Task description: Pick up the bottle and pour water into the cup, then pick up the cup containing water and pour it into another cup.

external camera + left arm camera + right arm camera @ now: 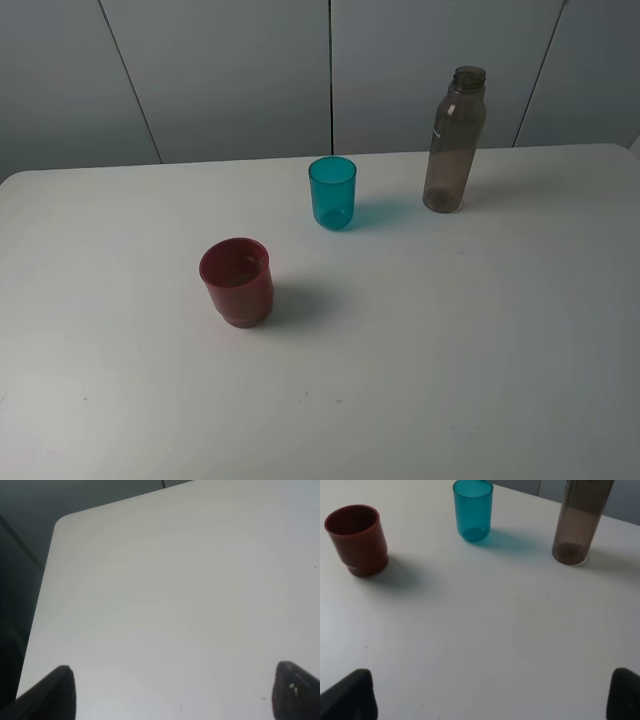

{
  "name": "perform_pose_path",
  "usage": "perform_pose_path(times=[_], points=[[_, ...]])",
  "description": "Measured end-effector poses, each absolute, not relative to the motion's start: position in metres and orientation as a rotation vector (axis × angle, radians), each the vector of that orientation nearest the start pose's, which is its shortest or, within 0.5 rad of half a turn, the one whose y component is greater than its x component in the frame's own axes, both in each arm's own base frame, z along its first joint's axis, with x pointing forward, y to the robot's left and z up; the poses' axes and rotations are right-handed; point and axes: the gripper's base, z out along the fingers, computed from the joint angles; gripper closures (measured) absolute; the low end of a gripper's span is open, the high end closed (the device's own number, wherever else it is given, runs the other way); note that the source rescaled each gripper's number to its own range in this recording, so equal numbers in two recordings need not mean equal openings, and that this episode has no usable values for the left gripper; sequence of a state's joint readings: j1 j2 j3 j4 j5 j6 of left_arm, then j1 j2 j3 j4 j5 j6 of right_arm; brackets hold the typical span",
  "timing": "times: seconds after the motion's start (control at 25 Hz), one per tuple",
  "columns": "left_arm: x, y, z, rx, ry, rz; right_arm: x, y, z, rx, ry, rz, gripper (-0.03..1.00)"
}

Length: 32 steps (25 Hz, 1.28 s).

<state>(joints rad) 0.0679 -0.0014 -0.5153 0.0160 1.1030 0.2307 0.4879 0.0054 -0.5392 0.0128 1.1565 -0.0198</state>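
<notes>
I had the right gripper [490,695] spread wide and empty; the tall, slim smoky grey-brown plastic bottle [454,140], far right, looked easy to topple with an off-centre grab.

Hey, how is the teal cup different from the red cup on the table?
The teal cup is see-through, while the red cup is opaque. The teal cup is slimmer with a plain tapered wall; the red cup is squatter and wider, with a stepped base. The teal cup stands farther back, nearer the bottle; the red cup sits closer to the front, more to the left. Both stand upright, mouths open, apart from each other, untouched.
</notes>
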Motion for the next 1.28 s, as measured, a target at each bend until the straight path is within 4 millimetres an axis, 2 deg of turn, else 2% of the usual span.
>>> perform_pose_path(times=[0.48, 1.0, 1.12, 1.28], points=[[-0.0088, 0.0007, 0.2781, 0.170, 2.069, 0.204, -0.0074, -0.0028, 0.2774, -0.479, 2.027, 0.311, -0.03], [-0.0088, 0.0007, 0.2781, 0.172, 2.069, 0.205, -0.0078, 0.0012, 0.2774, 0.051, 2.068, -0.010, -0.03], [-0.0088, 0.0007, 0.2781, 0.172, 2.069, 0.205, -0.0076, 0.0022, 0.2774, 0.096, 2.067, -0.054, -0.03], [-0.0088, 0.0007, 0.2781, 0.172, 2.069, 0.205, -0.0077, 0.0021, 0.2774, 0.070, 2.068, -0.043, -0.03]])
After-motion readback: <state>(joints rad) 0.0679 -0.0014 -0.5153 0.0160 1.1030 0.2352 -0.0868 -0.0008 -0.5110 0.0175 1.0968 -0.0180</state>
